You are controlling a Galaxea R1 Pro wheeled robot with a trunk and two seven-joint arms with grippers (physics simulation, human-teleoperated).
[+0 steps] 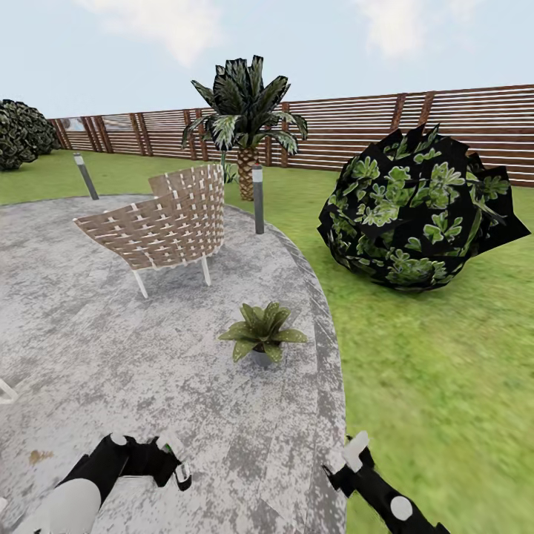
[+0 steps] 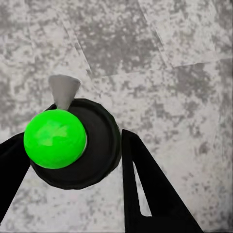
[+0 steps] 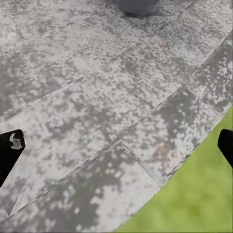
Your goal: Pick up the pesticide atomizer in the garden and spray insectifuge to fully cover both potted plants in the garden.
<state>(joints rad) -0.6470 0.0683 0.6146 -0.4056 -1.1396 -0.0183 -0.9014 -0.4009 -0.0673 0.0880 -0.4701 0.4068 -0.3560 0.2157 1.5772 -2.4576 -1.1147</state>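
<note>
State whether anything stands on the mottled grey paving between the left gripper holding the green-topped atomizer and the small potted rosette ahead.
Nothing visible does: bare grey paving lies between the left gripper and the potted rosette. The wicker chair stands farther back.

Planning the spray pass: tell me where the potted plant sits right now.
In the head view, the potted plant stands on the paved patio near its right edge, in front of the wicker chair and ahead of both grippers.

Bare patio [image 1: 111, 348] around potted plant [image 1: 261, 332]; wicker chair [image 1: 159, 222], bollard [image 1: 258, 199] stand behind, well apart.
</note>
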